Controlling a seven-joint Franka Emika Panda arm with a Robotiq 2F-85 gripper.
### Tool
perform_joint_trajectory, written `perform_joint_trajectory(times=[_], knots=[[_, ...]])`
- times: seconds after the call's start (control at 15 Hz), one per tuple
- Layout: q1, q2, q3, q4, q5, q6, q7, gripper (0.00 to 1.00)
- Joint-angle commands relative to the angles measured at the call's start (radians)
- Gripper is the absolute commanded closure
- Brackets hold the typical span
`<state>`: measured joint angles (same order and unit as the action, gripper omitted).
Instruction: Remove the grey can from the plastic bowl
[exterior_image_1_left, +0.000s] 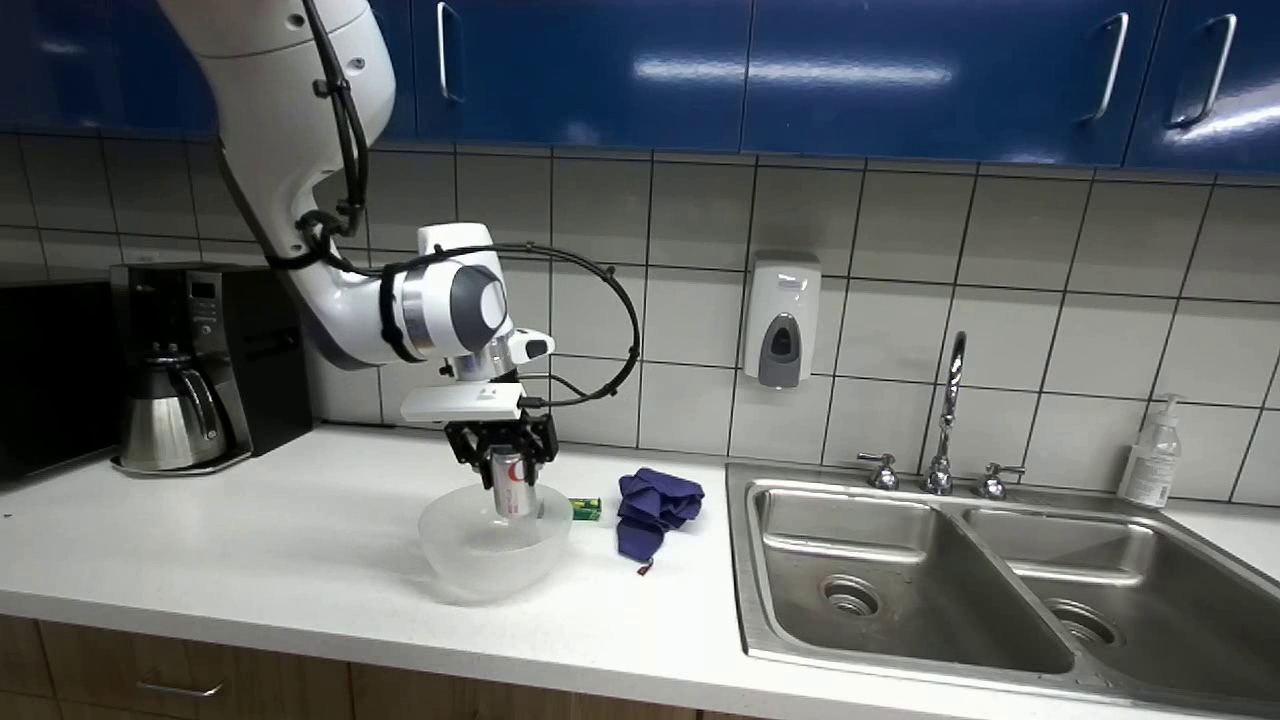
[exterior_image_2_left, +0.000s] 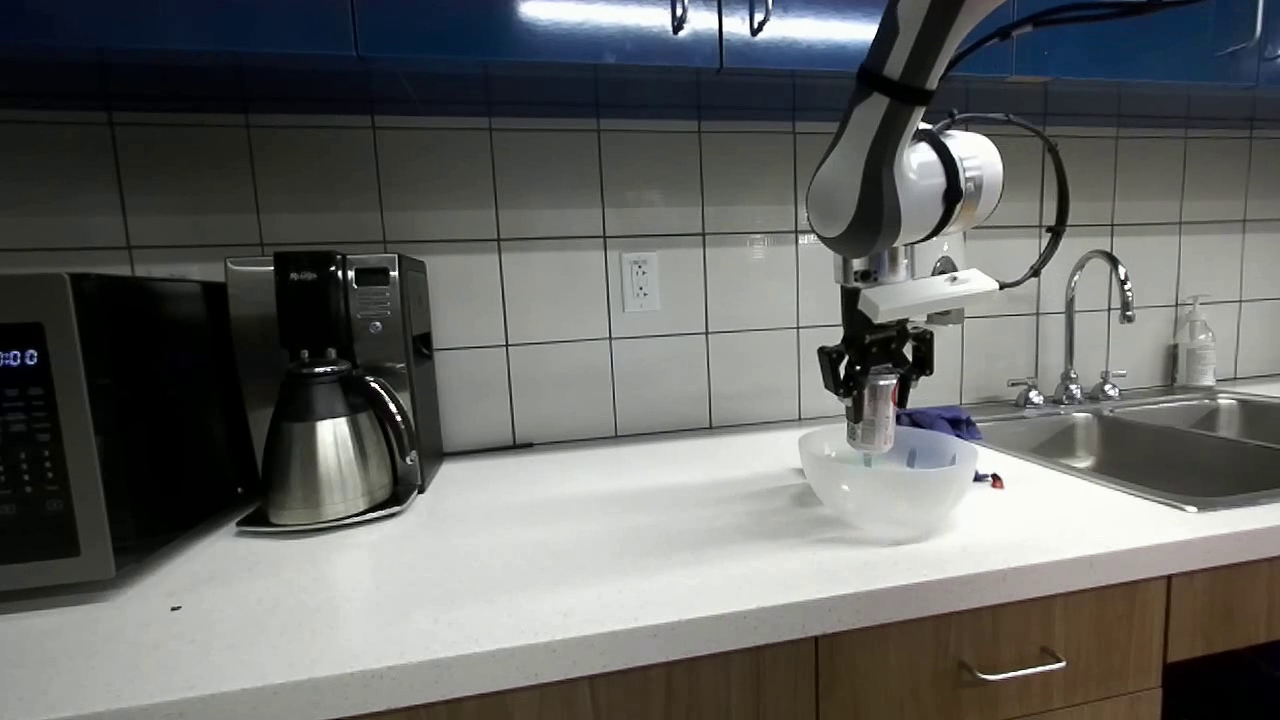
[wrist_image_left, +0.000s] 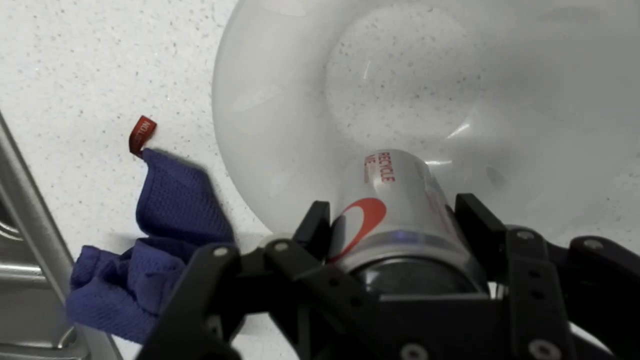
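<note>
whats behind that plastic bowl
In an exterior view, a green item pokes out behind the plastic bowl. In an exterior view, a blue cloth shows past its rim. The bowl covers part of the green item, so its full shape is unclear.

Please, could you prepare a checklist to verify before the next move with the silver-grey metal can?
1. Silver-grey metal can held: ok; the black end effector grips it from both sides.
2. Wide, translucent whitish plastic bowl resting on the white counter, opening up: ok.
3. Can fully above the bowl: cannot tell; its lower end may be inside.
4. Can ready for release beside the bowl: not ok; it is at the opening.
5. Crumpled dark-blue cloth apart from the bowl: ok; a gap shows.
6. Small green object apart from the bowl: cannot tell.
</note>
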<state>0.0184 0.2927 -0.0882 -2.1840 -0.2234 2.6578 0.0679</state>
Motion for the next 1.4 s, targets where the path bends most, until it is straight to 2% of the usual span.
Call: perform_joint_trajectory(times=[0.0, 0.33, 0.73, 1.33], knots=[[0.025, -0.111, -0.003, -0.045, -0.019, -0.033, 0.047, 0.58], [0.058, -0.2, 0.018, -0.075, -0.031, -0.045, 0.097, 0.58], [0.096, -0.262, 0.081, -0.102, -0.036, -0.064, 0.16, 0.58], [0.149, -0.188, 0.162, -0.07, -0.039, -0.052, 0.205, 0.58]])
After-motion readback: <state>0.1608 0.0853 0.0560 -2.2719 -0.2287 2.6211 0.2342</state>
